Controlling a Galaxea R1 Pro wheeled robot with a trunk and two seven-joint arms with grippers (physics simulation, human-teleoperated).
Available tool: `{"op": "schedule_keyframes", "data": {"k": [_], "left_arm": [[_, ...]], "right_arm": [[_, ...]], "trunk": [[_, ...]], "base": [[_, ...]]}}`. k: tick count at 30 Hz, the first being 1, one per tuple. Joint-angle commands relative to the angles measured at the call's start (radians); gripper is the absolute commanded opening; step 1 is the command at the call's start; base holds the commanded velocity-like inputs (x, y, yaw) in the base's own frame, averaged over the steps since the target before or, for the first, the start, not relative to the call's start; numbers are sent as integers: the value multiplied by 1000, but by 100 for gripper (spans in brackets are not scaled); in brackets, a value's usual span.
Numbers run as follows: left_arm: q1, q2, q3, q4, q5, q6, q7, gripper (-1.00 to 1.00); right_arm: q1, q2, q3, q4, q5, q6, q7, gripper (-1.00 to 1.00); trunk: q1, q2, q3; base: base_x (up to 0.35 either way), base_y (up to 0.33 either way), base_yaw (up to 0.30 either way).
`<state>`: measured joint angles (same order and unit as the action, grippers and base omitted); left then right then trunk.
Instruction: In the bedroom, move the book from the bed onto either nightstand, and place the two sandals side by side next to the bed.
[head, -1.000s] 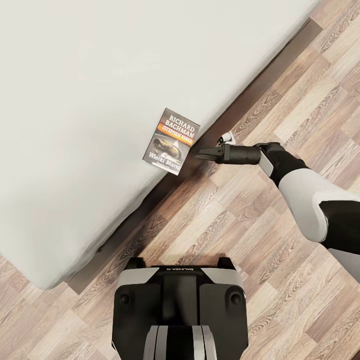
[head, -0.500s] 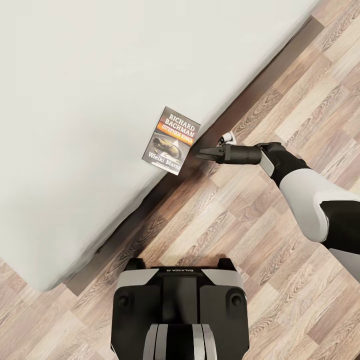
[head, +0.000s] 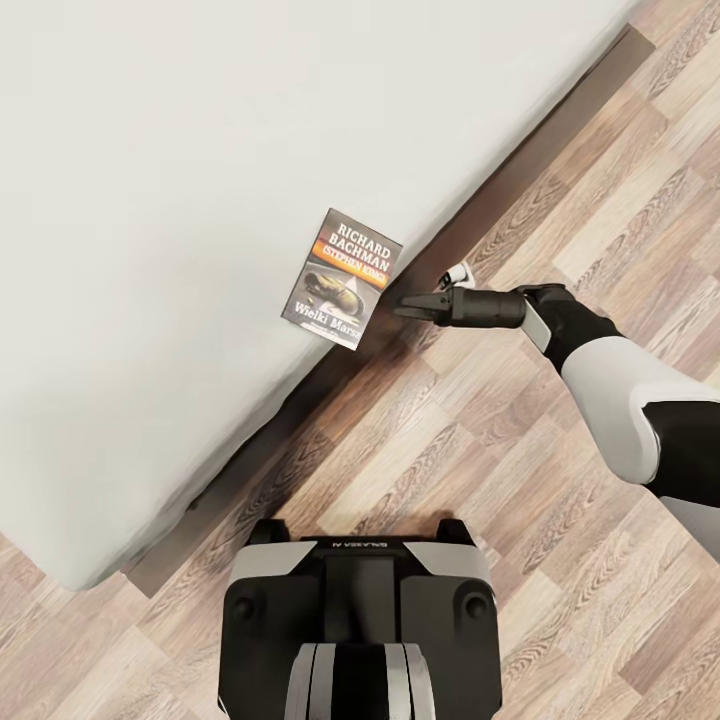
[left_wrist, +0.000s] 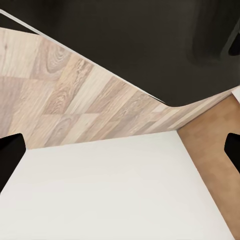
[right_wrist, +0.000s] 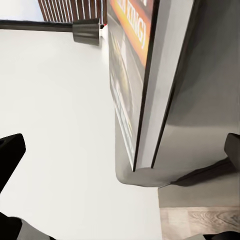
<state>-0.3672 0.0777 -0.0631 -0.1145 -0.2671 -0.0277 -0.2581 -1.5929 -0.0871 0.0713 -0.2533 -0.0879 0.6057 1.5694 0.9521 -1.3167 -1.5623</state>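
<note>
The book (head: 343, 278), dark with an orange band and "Richard Bachman" lettering, lies flat at the near edge of the bed's light mattress (head: 180, 200). My right gripper (head: 400, 308) hovers over the floor just right of the book's lower corner and points at it. In the right wrist view the book (right_wrist: 127, 75) is seen edge-on, with the right gripper (right_wrist: 121, 152) open and its fingers far apart, holding nothing. My left gripper (left_wrist: 120, 147) is also open and empty. The sandals and the nightstand are out of view.
The bed's dark brown frame (head: 520, 180) runs diagonally along the wood floor (head: 480, 450). My base (head: 360, 620) stands close to the bed's corner (head: 80, 570). A dark cylindrical shade (right_wrist: 87, 31) shows beyond the mattress, by brown slats.
The whole head view has shifted slightly, so the camera moved. The right gripper stays beside the book, and the book still lies on the mattress edge.
</note>
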Motion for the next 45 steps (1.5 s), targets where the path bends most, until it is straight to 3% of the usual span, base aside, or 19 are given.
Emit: {"op": "schedule_keyframes", "data": {"k": [1, 7, 24, 41, 45], "left_arm": [[0, 1, -6, -1, -3, -3, -1, 100], [0, 1, -6, -1, -4, -3, -1, 100], [0, 1, -6, -1, -3, -3, -1, 100], [0, 1, -6, -1, -3, -3, -1, 100], [0, 1, -6, -1, -3, -3, -1, 100]], "right_arm": [[0, -1, 8, -1, -9, 11, 1, 100], [-1, -4, 7, -4, -9, 12, 1, 100], [-2, -6, 7, -7, -9, 15, 1, 100], [-3, -3, 7, -7, -8, 18, 1, 100], [-3, 0, 7, -7, -7, 19, 1, 100]], "trunk": [[0, 0, 0], [0, 0, 0], [65, -119, -54], [65, -119, -54], [81, -147, -66]], "base": [[0, 0, 0], [0, 0, 0], [0, 0, 0], [0, 0, 0], [0, 0, 0]]}}
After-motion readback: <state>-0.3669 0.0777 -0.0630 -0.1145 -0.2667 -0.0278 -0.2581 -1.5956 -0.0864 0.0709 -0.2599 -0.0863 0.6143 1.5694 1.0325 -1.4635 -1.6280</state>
